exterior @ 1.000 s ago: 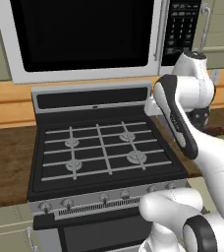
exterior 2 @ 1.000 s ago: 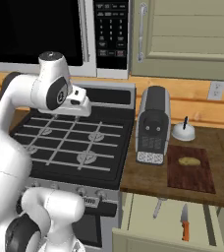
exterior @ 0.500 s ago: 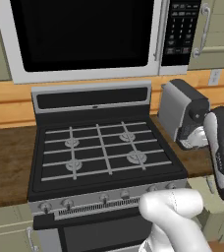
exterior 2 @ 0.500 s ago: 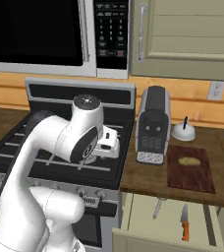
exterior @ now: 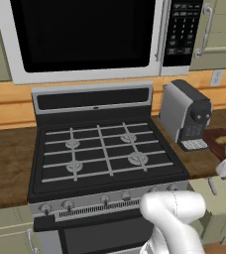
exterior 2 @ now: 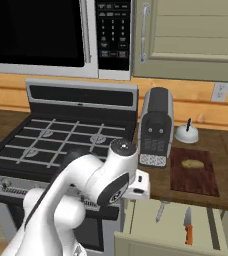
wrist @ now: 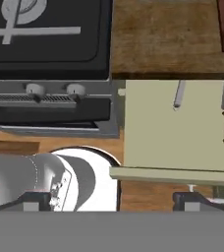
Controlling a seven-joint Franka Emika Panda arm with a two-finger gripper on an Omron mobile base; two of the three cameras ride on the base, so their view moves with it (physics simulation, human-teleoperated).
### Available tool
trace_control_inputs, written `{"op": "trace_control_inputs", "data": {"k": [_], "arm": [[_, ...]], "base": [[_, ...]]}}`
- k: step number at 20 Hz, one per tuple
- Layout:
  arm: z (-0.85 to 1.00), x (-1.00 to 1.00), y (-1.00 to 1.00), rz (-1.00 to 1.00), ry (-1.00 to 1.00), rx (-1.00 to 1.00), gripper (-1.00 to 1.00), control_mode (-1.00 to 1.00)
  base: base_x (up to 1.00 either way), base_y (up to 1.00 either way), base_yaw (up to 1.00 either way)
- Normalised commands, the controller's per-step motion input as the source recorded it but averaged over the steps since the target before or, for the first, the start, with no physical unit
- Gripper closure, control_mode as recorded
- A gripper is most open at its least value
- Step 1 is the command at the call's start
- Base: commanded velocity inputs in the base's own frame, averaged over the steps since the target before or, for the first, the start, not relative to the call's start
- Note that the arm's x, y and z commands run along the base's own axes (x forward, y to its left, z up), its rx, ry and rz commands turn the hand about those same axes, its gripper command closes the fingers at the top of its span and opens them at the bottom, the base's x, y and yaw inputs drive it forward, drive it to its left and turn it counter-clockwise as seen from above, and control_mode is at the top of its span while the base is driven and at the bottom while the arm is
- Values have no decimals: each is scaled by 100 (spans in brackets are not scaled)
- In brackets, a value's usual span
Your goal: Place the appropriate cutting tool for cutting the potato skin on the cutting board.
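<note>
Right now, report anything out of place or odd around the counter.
The drawer below the cutting board stands pulled open, with the cutting tool and an orange-handled knife lying inside. The potato sits on the board. Nothing spilled or damaged.

Arm (exterior 2: 103, 175) lower, nearer open drawer (exterior 2: 186, 230)

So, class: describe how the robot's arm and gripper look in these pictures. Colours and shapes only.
The arm is glossy white, made of thick rounded links, with dark grey bands and a round grey cap at the joints. A small white boxy hand sits at its end. The gripper has two small dark, blocky fingertips. No cables are visible.
</note>
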Motion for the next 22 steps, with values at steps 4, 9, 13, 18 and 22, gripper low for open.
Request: {"op": "trace_control_inputs", "data": {"k": [4,9,13,18,22], "arm": [[-46,0,-78,-3,27,0,-100,-100],[-62,0,-63,-1,16,0,-100,-100],[-59,0,-44,0,11,1,-100,-100],[-57,15,-34,0,4,4,-100,-100],[-53,30,-47,0,1,5,-100,-100]], "base": [[0,0,0],[0,0,0],[0,0,0],[0,0,0],[0,0,0]]}}
